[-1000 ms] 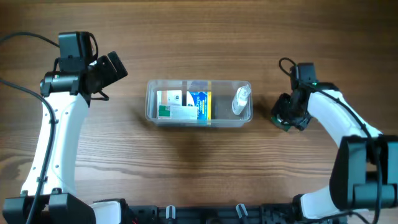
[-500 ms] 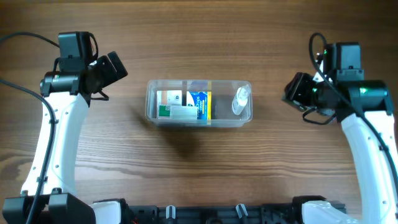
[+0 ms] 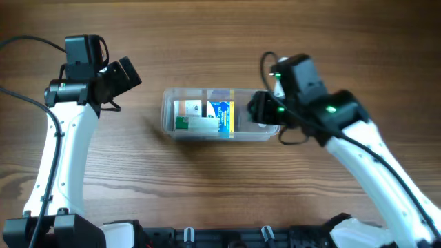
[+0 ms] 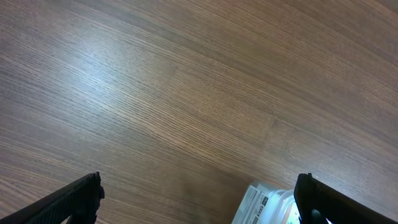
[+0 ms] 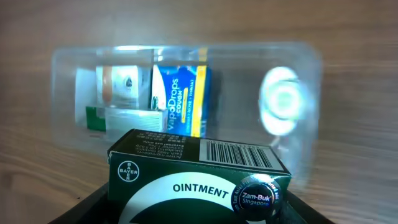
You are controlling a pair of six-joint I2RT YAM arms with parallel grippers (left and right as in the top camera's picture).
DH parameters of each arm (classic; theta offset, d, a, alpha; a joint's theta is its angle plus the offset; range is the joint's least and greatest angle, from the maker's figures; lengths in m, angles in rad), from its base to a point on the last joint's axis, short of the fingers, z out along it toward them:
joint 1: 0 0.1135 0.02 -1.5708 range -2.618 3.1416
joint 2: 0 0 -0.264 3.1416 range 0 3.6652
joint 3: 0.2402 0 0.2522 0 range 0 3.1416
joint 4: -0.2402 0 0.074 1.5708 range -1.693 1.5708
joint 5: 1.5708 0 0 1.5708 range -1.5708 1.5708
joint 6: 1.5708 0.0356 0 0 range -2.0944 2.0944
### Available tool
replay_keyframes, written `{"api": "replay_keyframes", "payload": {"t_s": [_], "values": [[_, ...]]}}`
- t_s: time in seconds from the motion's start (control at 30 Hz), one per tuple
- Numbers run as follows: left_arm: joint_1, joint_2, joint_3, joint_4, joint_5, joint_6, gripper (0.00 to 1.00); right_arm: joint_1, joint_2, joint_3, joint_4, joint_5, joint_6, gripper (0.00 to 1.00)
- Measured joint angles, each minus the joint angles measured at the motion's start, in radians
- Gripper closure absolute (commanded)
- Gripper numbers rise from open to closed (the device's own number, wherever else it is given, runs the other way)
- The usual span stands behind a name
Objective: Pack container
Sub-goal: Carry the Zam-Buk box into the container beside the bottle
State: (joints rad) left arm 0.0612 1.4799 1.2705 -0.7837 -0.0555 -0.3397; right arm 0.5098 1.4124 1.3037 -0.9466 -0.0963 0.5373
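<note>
Right gripper [image 5: 198, 211] holds green ointment box [image 5: 198, 167], seemingly over the container [image 5: 235, 84].

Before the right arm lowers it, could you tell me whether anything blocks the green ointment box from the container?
Nothing visible does: the ointment box hangs over the open container; a bare gap lies between the blue box and bottle.

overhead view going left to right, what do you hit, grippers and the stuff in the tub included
left gripper → container left wall → white and green box → blue cough drops box → right gripper holding the green ointment box over the container's right end
</note>
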Motion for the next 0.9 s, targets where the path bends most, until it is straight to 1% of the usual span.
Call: {"api": "replay_keyframes", "payload": {"t_s": [0.13, 0.23, 0.43, 0.73, 0.87, 0.9], "values": [[0.0, 0.0, 0.0, 0.0, 0.0, 0.0, 0.0, 0.055, 0.126, 0.0, 0.066, 0.014, 0.0, 0.45], [0.0, 0.0, 0.0, 0.0, 0.0, 0.0, 0.0, 0.064, 0.184, 0.0, 0.084, 0.039, -0.01, 0.46], [0.0, 0.0, 0.0, 0.0, 0.0, 0.0, 0.0, 0.064, 0.235, 0.0, 0.084, 0.084, -0.068, 0.46], [0.0, 0.0, 0.0, 0.0, 0.0, 0.0, 0.0, 0.066, 0.291, 0.0, 0.086, 0.132, -0.079, 0.45], [0.0, 0.0, 0.0, 0.0, 0.0, 0.0, 0.0, 0.082, 0.333, 0.0, 0.101, 0.132, -0.08, 0.44], [0.0, 0.0, 0.0, 0.0, 0.0, 0.0, 0.0, 0.085, 0.34, 0.0, 0.103, 0.132, -0.08, 0.41]]}}
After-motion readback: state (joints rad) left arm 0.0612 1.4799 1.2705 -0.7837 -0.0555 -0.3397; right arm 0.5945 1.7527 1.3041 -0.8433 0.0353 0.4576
